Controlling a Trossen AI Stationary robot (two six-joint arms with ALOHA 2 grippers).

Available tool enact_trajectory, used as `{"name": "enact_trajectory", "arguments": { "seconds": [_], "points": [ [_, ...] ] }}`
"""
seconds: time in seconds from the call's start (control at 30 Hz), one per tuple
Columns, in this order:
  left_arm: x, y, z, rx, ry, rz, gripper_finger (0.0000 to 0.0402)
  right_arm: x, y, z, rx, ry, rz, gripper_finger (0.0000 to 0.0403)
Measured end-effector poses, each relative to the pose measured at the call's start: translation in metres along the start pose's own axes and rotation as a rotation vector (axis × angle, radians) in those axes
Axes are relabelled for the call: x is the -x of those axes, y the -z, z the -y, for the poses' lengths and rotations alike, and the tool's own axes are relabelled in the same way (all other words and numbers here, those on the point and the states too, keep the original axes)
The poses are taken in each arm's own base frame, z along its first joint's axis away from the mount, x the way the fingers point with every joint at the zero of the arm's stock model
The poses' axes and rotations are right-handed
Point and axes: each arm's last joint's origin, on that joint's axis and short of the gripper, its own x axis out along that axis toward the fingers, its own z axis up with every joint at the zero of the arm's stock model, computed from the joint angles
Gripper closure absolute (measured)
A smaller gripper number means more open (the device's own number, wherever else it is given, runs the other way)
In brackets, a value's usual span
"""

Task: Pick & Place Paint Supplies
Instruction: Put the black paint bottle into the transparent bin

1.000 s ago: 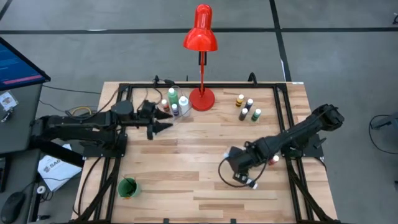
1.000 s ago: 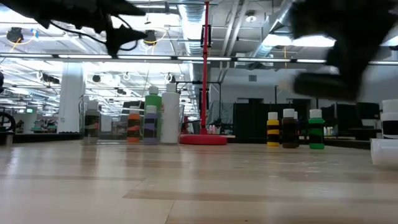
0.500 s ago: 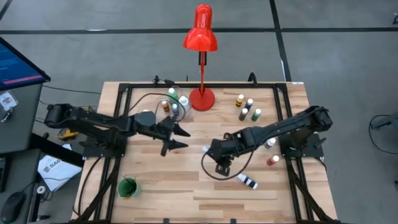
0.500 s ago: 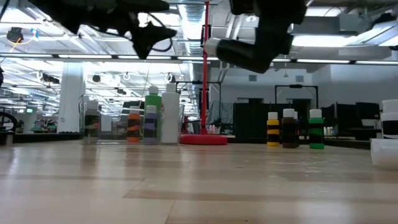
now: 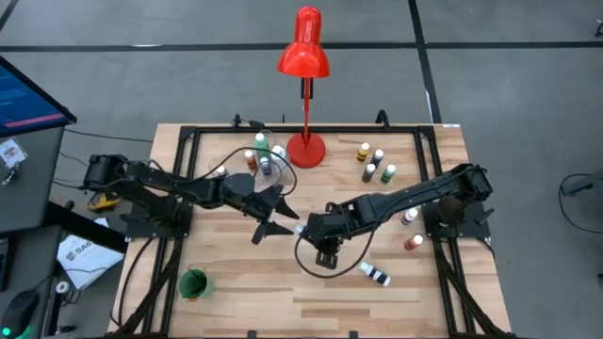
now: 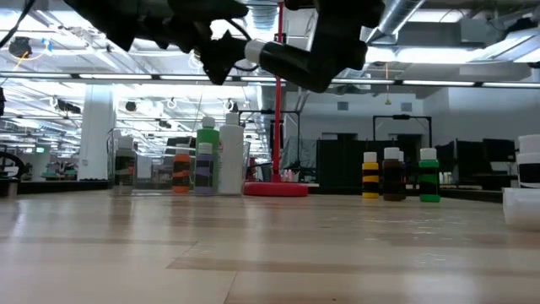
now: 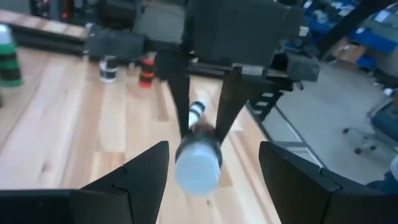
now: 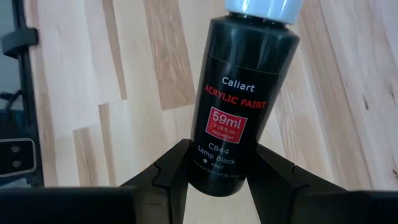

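Observation:
A black paint bottle (image 8: 239,99) with a white cap (image 7: 199,163) hangs over the table's middle, with my right gripper (image 5: 316,235) shut on it. In the low view the bottle (image 6: 291,63) is high above the wood. My left gripper (image 5: 275,223) is open just left of it. Its two fingers (image 7: 144,174) stand on either side of the cap without touching. Several more bottles stand in a clear container (image 5: 264,158) at the far left. A small cluster of bottles (image 5: 375,166) stands at the far right. My right gripper pinches the bottle's base end (image 8: 214,171) between its two fingers (image 8: 171,171). It comes from the table's right, slanting down. The bottle is lifted clear of the table and juts out past the fingertips, with its cap toward my left gripper.
A red desk lamp (image 5: 303,56) stands at the far edge on its base (image 5: 306,149). One bottle (image 5: 375,275) lies on the wood near the right. Two more bottles (image 5: 412,231) stand by the right arm. A green cup (image 5: 194,282) sits at the near left.
My right gripper has carried the black bottle up and toward the table's left, to the middle. My left gripper has left the clear container, going right and toward the near edge, and now has the bottle's cap between its open fingers.

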Motion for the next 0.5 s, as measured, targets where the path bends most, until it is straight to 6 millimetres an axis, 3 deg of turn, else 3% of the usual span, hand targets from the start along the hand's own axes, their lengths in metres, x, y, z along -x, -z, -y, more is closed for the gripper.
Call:
{"name": "enact_trajectory", "arguments": {
  "seconds": [0.5],
  "points": [
    [-0.009,0.011,-0.003,0.02,-0.005,-0.071,0.016,0.0,-0.004,0.001,0.0,-0.011,0.024,0.0265]
  ]
}}
